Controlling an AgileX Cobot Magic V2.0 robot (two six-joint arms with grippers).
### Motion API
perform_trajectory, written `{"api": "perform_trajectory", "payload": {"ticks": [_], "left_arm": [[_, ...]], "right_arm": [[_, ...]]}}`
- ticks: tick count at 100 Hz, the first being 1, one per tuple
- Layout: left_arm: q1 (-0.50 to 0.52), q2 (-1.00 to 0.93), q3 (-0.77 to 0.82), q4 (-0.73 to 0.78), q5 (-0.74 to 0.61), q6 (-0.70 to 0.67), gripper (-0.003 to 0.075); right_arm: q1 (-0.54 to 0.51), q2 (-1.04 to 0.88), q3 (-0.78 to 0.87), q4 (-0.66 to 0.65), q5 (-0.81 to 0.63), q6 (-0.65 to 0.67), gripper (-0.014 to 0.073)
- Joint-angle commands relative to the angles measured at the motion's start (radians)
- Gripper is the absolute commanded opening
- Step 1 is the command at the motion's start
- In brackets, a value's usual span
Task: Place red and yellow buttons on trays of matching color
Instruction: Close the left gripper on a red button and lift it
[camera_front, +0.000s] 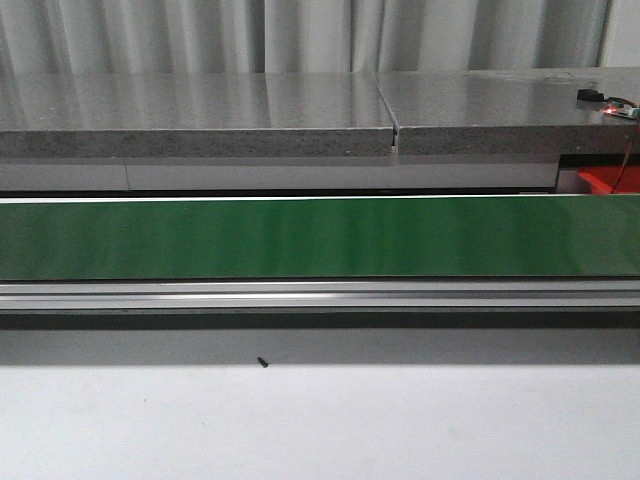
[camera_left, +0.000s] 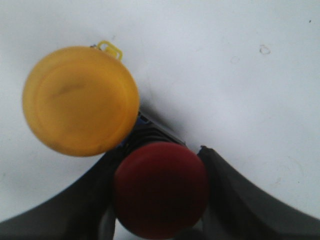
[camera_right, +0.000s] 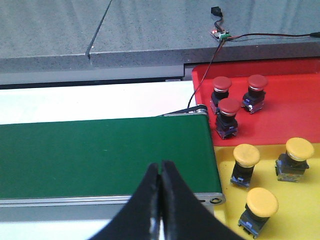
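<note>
A: What does the left gripper (camera_left: 160, 200) hold?
B: Its fingers clamp a red button (camera_left: 161, 189); a yellow button (camera_left: 80, 100) stands just beside, upper left.
A: The right gripper (camera_right: 161, 200)?
B: Clenched on nothing (over the green belt (camera_right: 100, 155)), near the red tray (camera_right: 290, 115) and yellow tray (camera_right: 300, 210).

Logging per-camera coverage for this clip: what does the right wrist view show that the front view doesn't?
Right wrist only: the right gripper, jaws shut and empty, the yellow tray with three yellow buttons, and three red buttons on the red tray.
Front only: white table surface with a dark speck.
Both: green conveyor belt, grey counter, red tray corner.
</note>
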Motion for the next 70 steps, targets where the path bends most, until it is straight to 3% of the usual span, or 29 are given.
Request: {"api": "perform_trajectory", "payload": {"ticks": [1,34,70], "left_arm": [[0.001,-0.099,-0.032,-0.02,-0.032,0.008,0.0212],[-0.012,-0.257,-0.014,0.035,-0.016,0.045,0.0212],[-0.093,-0.483,0.23,0.069,-0.108,0.066,0.0212]], "right_arm": [[0.0,0.005,-0.024,0.008,-0.072,-0.009,-0.0068],[0.0,0.005,-0.024,0.008,-0.072,-0.009,-0.0068],[0.0,0.005,-0.024,0.008,-0.072,-0.009,-0.0068]]}}
